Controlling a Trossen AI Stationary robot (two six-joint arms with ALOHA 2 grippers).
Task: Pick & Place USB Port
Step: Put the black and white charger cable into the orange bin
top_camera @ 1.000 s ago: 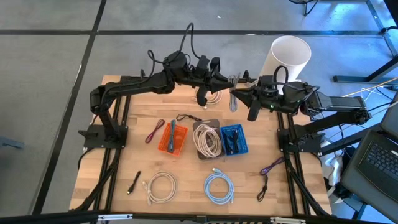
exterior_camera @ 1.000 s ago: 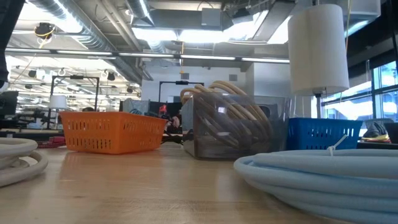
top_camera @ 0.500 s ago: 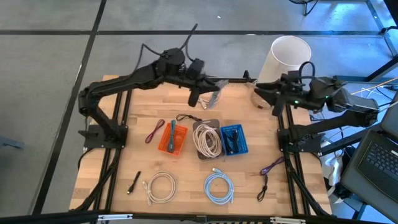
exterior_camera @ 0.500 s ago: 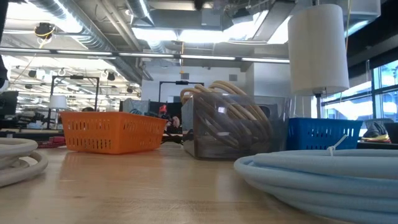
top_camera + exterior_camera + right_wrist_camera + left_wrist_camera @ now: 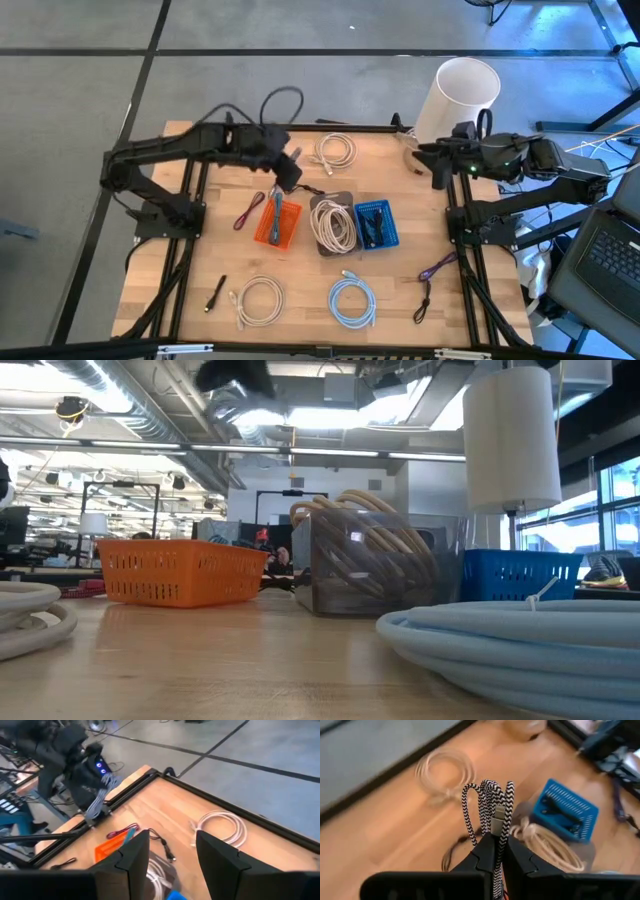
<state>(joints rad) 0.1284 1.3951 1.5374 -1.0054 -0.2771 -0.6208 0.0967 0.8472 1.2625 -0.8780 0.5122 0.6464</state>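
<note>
My left gripper (image 5: 289, 172) hangs above the table just beyond the orange basket (image 5: 277, 222), shut on a bundled black-and-white braided cable (image 5: 492, 800) with a silver plug (image 5: 497, 817). The right wrist view shows that cable (image 5: 97, 796) hanging at the left gripper. My right gripper (image 5: 440, 172) is at the table's far right edge, open (image 5: 172, 855), with nothing between its fingers. Beside the orange basket stand a clear bin (image 5: 333, 225) of beige cables and a blue basket (image 5: 375, 225). My left gripper pinches the braided cable bundle between its two fingers (image 5: 485, 852), several strands together, just below the silver plug (image 5: 496, 826). The folded loops (image 5: 490, 787) stick out past the fingertips. The bundle is lifted clear of the table.
A white cable coil (image 5: 335, 150) lies at the far edge. A red cable (image 5: 248, 212) and a black cable (image 5: 302, 190) lie by the orange basket. Near the front lie a white coil (image 5: 258, 298), a light blue coil (image 5: 352, 300) and a purple cable (image 5: 435, 268). A white cylinder (image 5: 460, 95) stands far right.
My left gripper has carried the braided cable from the table's far middle toward the left and near edges, ending beside the orange basket. My right gripper has drawn back from the cable toward the table's right edge.
</note>
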